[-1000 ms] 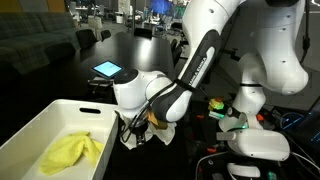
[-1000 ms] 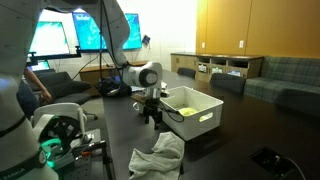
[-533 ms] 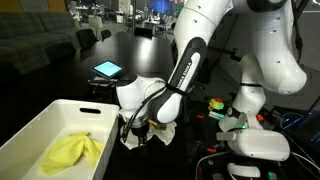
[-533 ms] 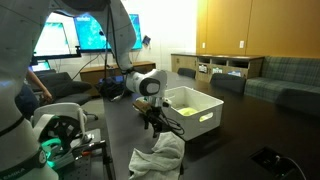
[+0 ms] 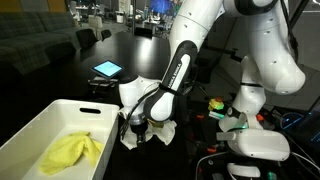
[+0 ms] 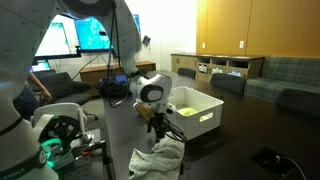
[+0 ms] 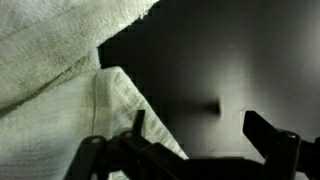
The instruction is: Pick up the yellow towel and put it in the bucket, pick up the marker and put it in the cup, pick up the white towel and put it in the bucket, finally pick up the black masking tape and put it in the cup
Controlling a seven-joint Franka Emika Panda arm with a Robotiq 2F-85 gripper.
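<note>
The white towel (image 5: 158, 134) lies crumpled on the dark table beside the bucket; it also shows in an exterior view (image 6: 160, 156) and fills the left of the wrist view (image 7: 50, 90). My gripper (image 5: 140, 127) hangs low just over its edge, also seen in an exterior view (image 6: 154, 122). In the wrist view the gripper (image 7: 200, 140) is open and empty, with one finger over the towel's edge and the other over bare table. The yellow towel (image 5: 70, 151) lies inside the white bucket (image 5: 48, 112). The marker, cup and black tape are not visible.
The bucket (image 6: 200, 118) stands close beside the gripper. A lit tablet (image 5: 107, 69) lies farther back on the table. The robot's base (image 5: 258, 143) with cables sits at the table's edge. Screens (image 6: 90, 35) and sofas (image 6: 285, 75) are in the background.
The arm has lowered and shifted toward the white towel, bringing the open gripper close over its edge. The towels and bucket have not moved.
</note>
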